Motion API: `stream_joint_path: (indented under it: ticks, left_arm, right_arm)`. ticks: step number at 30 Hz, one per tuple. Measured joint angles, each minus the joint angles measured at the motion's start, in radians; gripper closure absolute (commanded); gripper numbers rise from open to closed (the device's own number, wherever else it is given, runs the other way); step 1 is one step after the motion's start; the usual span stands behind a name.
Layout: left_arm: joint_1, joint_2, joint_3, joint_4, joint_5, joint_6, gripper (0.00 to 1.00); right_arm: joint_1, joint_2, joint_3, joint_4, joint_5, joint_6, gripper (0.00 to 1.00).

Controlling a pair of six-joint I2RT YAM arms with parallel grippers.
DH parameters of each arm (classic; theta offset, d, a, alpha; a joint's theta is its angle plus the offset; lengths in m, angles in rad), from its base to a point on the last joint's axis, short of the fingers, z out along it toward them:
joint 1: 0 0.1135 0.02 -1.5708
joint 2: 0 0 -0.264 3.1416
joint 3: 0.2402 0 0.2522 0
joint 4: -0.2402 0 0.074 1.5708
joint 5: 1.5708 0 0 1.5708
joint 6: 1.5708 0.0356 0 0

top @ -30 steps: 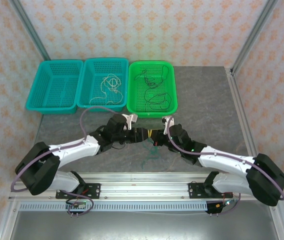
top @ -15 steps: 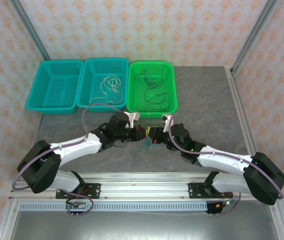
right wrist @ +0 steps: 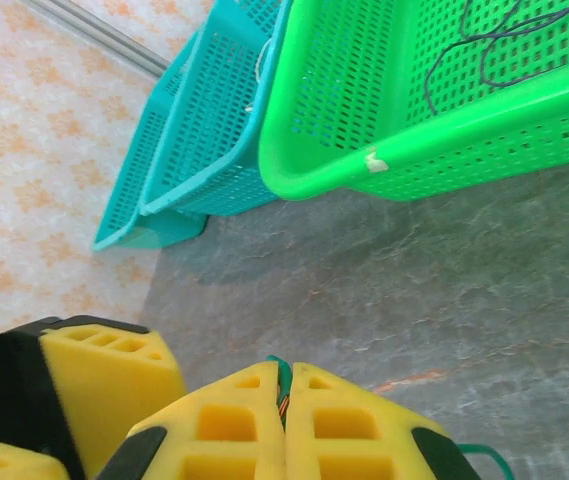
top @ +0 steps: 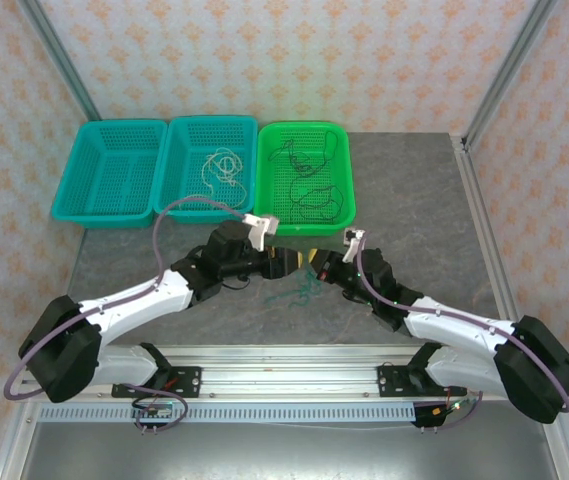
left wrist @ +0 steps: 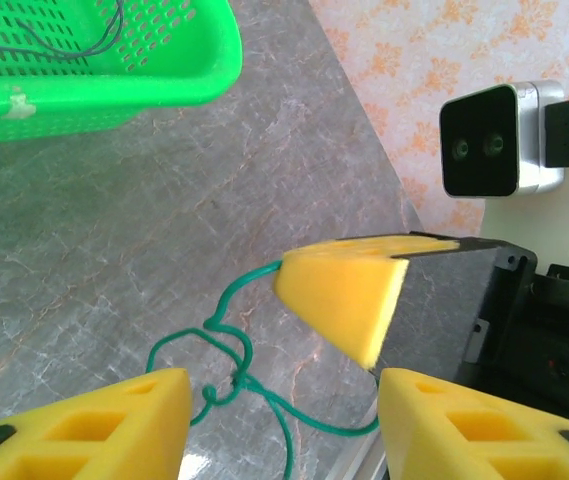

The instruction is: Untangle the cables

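L jaws: spread apart, nothing pinched. The left gripper (left wrist: 279, 430) is held well above the table (left wrist: 144, 210), one yellow pad to each side of a knotted stretch of cable.
R jaws: pressed together on one end of the green-teal cable (left wrist: 236, 375). In the right wrist view, a strand is seen coming out at the tips of the right gripper (right wrist: 284, 400).
Grippers: tip to tip, just beside each other, near the front-centre of the table.
Cable in hand: lifted at the pinched end. The rest is draped down in small loops and a knot, with a tail trailing on the table twd the near edge.
Other cables: the black cable (top: 312, 195) is lying in the green basket (right wrist: 414, 150). The white cable (top: 219, 168) is lying in the middle teal basket (top: 207, 120). Both are well apart from the grippers.
Step in hand (judged): the green-teal cable is being worked loose, so a 2nd hold by the L gripper is likely needed.
How to do it well: the L pads (left wrist: 94, 425) should be closed on a single strand just beside the knot, not on the knot itself. The R pinch should be kept firm. The pull-apart should be slow and level, so loops are opened, not tightened.
Risk: a thin wire is easily slipped from foam pads, and a fast tug could cinch the knot.
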Motion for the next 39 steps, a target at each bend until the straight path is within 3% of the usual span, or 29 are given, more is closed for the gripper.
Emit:
stream_joint_path:
  ticks: [7, 15, 18, 25, 26, 27, 29, 30, 34, 39]
  left_arm:
    - [0.0, 0.07, 0.02, 0.03, -0.048, -0.002, 0.46]
    - [0.0, 0.143, 0.021, 0.171, -0.021, -0.065, 0.49]
    - [0.0, 0.149, 0.021, 0.19, -0.021, -0.082, 0.61]
    - [0.0, 0.161, 0.028, 0.211, -0.022, -0.107, 0.98]
    - [-0.001, 0.162, 0.031, 0.212, -0.023, -0.109, 1.0]
    - [-0.001, 0.162, 0.033, 0.212, -0.027, -0.103, 1.0]
    - [0.0, 0.162, 0.037, 0.212, -0.034, -0.106, 1.0]
    - [0.0, 0.162, 0.038, 0.212, -0.038, -0.108, 1.0]
    - [0.001, 0.159, 0.05, 0.211, -0.047, -0.108, 1.0]
    - [0.001, 0.159, 0.07, 0.208, -0.047, -0.107, 1.0]
  right_arm:
    - [0.0, 0.0, 0.002, 0.031, 0.014, 0.191, 1.0]
    - [-0.006, 0.019, 0.002, 0.103, 0.052, 0.392, 1.0]
    - [-0.01, 0.024, 0.002, 0.139, 0.068, 0.453, 1.0]
    - [-0.01, 0.031, 0.006, 0.153, 0.07, 0.504, 1.0]
    - [-0.011, 0.031, 0.008, 0.151, 0.07, 0.502, 0.98]
    - [-0.013, 0.03, 0.011, 0.142, 0.07, 0.494, 0.88]
    - [-0.013, 0.019, 0.018, 0.109, 0.07, 0.453, 0.56]
    - [-0.01, 0.003, 0.02, 0.078, 0.071, 0.415, 0.49]
    - [0.005, -0.105, 0.016, -0.102, 0.134, 0.206, 0.43]
    - [0.008, -0.225, -0.103, -0.116, 0.225, -0.007, 0.38]
